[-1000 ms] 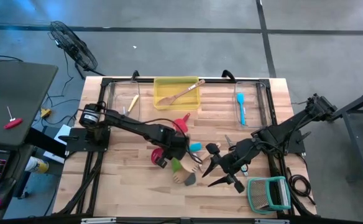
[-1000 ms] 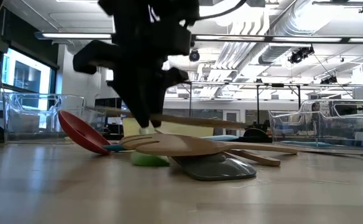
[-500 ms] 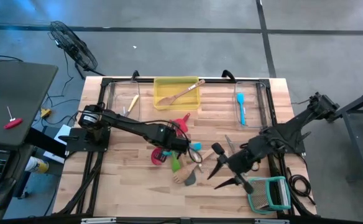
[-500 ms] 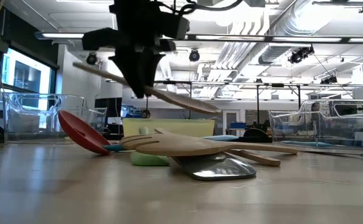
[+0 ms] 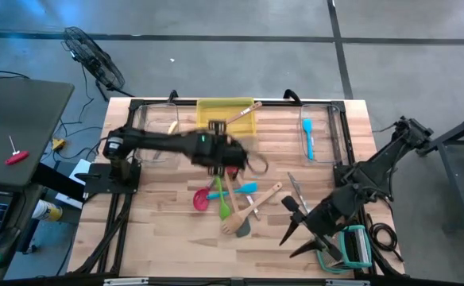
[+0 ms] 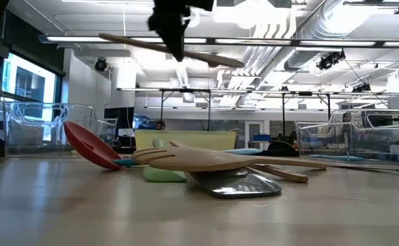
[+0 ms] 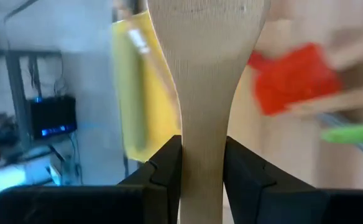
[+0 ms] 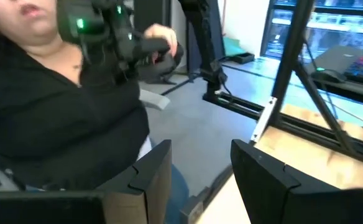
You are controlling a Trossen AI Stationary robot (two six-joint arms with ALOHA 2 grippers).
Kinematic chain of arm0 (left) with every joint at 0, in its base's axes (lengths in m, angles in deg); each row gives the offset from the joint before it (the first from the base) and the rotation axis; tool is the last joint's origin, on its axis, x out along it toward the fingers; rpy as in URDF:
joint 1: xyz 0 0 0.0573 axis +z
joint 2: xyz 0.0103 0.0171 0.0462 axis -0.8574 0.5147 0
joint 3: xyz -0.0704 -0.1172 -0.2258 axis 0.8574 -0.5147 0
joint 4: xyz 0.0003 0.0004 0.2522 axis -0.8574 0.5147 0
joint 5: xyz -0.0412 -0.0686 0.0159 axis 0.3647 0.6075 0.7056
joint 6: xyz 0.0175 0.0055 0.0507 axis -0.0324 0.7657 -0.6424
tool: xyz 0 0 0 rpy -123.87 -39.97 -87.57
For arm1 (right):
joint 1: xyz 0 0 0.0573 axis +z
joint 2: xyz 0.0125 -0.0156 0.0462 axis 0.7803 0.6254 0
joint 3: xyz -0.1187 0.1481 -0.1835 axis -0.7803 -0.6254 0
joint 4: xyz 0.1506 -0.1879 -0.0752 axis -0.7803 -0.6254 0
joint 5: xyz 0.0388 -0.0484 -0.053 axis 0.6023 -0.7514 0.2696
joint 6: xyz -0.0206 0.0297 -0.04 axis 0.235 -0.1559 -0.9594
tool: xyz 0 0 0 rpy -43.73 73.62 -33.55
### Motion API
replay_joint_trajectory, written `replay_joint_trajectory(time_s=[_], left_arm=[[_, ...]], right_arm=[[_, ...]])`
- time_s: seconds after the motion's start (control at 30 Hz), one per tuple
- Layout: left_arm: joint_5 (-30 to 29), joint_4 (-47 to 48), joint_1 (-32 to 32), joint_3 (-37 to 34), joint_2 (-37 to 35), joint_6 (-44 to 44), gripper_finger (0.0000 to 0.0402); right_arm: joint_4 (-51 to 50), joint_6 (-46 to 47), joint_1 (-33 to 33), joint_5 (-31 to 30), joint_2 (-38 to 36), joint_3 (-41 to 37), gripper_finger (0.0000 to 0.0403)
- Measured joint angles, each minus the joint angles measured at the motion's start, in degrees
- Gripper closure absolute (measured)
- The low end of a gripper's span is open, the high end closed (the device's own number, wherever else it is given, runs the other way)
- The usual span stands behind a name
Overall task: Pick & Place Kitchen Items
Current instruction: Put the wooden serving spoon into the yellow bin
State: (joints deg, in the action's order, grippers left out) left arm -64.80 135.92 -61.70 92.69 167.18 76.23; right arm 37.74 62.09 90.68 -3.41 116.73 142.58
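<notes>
Gripping a wooden spatula point(image 7: 203, 74) by the narrow neck just below its blade, the left end effector point(image 5: 216, 151) hangs above the tabletop point(image 5: 152, 238) between the pile of utensils and the yellow tray point(image 5: 208, 107). The wrist view shows both dark fingers point(image 7: 169, 168) pressed flat against the handle's sides. From the low view the spatula point(image 6: 172, 48) rides nearly level and well clear of everything below.

It looks light and stiff, plain wood that won't bend or bruise. My guess is the smooth grain could let it pivot in the fingers, though the hold sits near its middle. A grip close to the middle of its length helps balance it.

On the tabletop lie a red spatula point(image 5: 201, 199), a green spatula point(image 5: 223, 202), a light-blue utensil point(image 5: 248, 188) and a wooden spoon point(image 5: 265, 197), overlapping loosely. A second wooden spoon point(image 5: 230, 119) already rests in the tray.

The right end effector point(image 5: 305, 230) waits near the teal-framed rack point(image 5: 351, 248), fingers spread and holding nothing.
</notes>
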Motion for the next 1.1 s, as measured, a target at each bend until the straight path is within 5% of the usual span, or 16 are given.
replay_joint_trajectory(time_s=[0.3, 0.5, 0.73, 1.1], left_arm=[[10.7, -2.5, 18.5, 3.5, 0.3, -16.0, 0.0317], [18.1, -10.1, 26.3, -0.3, 0.6, -28.8, 0.0317], [15.0, -19.0, 27.4, -7.0, 1.6, -45.1, 0.0317], [9.2, -20.0, 25.8, -7.3, 8.8, -50.4, 0.0317]], right_arm=[[-5.7, 0.1, 0.1, -4.4, 0.0, 0.0, 0.0245], [-5.8, 0.1, 0.1, -4.6, 0.0, 0.0, 0.0245], [-5.7, 0.1, 0.1, -4.6, 0.0, 0.0, 0.0245], [-6.6, 0.4, -1.9, -4.6, 0.0, 0.0, 0.0245]])
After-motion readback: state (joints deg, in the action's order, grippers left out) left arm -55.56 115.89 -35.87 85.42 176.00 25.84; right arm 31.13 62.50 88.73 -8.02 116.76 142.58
